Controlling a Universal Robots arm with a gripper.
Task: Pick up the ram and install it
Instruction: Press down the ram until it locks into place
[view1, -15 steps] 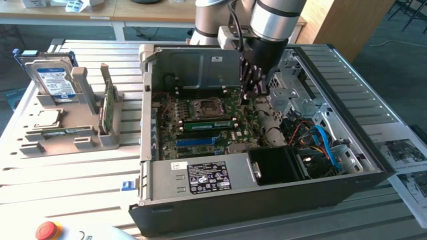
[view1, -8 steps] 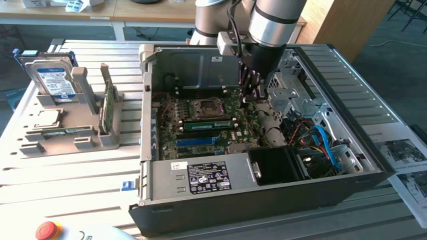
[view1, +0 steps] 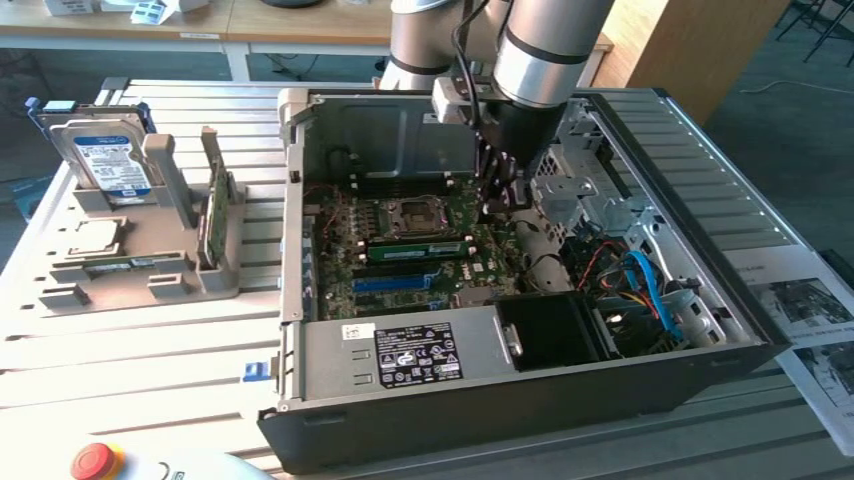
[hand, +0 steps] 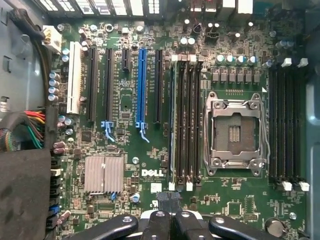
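The ram (view1: 416, 249), a narrow green stick with dark chips, stands on edge in a slot beside the empty CPU socket (view1: 404, 214) inside the open computer case. In the wrist view I look straight down on the row of ram slots (hand: 187, 125); the stick shows edge-on as a thin line (hand: 173, 125) in the slot farthest from the socket (hand: 235, 132). My gripper (view1: 499, 196) hangs over the motherboard, just off the socket toward the exterior view's right. Its black fingertips (hand: 170, 201) are shut together with nothing between them, clear of the ram.
The case wall (view1: 534, 395), power supply (view1: 414, 352) and drive cage (view1: 594, 195) hem in the board. A blue slot (hand: 142, 85) lies past the ram slots. Left of the case, a grey fixture (view1: 127, 285) holds a hard drive (view1: 114, 160) and a tall green card (view1: 214, 205).
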